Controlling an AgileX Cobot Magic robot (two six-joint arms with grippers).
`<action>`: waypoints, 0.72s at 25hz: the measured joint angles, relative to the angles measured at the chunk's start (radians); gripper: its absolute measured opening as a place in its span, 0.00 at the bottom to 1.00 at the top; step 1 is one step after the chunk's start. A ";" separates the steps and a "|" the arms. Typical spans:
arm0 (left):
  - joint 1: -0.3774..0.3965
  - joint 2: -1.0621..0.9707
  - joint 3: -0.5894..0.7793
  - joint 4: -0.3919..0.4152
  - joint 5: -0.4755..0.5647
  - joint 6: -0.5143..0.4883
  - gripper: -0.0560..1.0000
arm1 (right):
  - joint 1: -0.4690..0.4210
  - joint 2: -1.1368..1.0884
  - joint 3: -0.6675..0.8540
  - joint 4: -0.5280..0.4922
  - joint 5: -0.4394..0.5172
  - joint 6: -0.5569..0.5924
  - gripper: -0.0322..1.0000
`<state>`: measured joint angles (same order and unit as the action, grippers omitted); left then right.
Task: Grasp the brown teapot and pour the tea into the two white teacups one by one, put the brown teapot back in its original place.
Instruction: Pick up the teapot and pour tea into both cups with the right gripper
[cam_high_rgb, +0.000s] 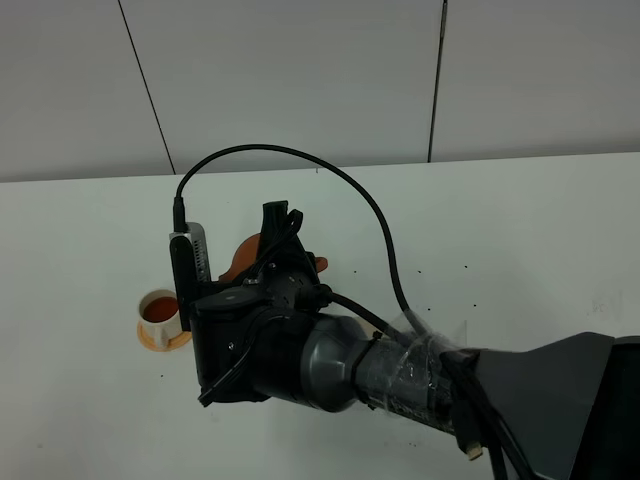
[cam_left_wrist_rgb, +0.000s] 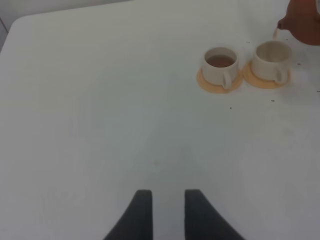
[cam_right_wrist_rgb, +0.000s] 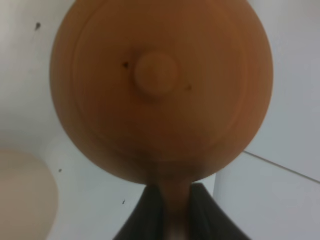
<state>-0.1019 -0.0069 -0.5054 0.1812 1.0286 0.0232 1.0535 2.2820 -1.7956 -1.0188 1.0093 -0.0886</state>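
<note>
The brown teapot (cam_right_wrist_rgb: 160, 90) fills the right wrist view, lid knob toward the camera. My right gripper (cam_right_wrist_rgb: 175, 212) is shut on its handle. From above, the right gripper (cam_high_rgb: 278, 235) reaches across the table's left-middle, and only slivers of the teapot (cam_high_rgb: 238, 258) show past it. One white teacup (cam_high_rgb: 160, 310), full of brown tea, stands on its orange saucer. In the left wrist view this filled teacup (cam_left_wrist_rgb: 220, 65) stands beside the second teacup (cam_left_wrist_rgb: 272, 60), with the teapot (cam_left_wrist_rgb: 305, 20) tilted spout-down over the second one. My left gripper (cam_left_wrist_rgb: 164, 212) hangs open and empty, well short of the cups. The original place is hidden.
The right arm (cam_high_rgb: 400, 370) with its looping black cable (cam_high_rgb: 380, 220) covers the second cup from above. A blurred pale beige round edge (cam_right_wrist_rgb: 20, 195) lies beside the teapot; I cannot tell what it is. The white table (cam_left_wrist_rgb: 100, 125) is bare around the left gripper.
</note>
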 joint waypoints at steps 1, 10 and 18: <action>0.000 0.000 0.000 0.000 0.000 0.000 0.27 | 0.000 0.000 0.000 0.000 0.000 0.001 0.12; 0.000 0.000 0.000 0.000 0.000 0.000 0.27 | 0.000 0.000 0.000 0.000 0.000 0.012 0.12; 0.000 0.000 0.000 0.000 0.000 0.000 0.27 | 0.000 0.020 -0.001 -0.003 0.014 0.015 0.12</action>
<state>-0.1019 -0.0069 -0.5054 0.1812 1.0286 0.0232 1.0535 2.3023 -1.7964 -1.0218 1.0235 -0.0731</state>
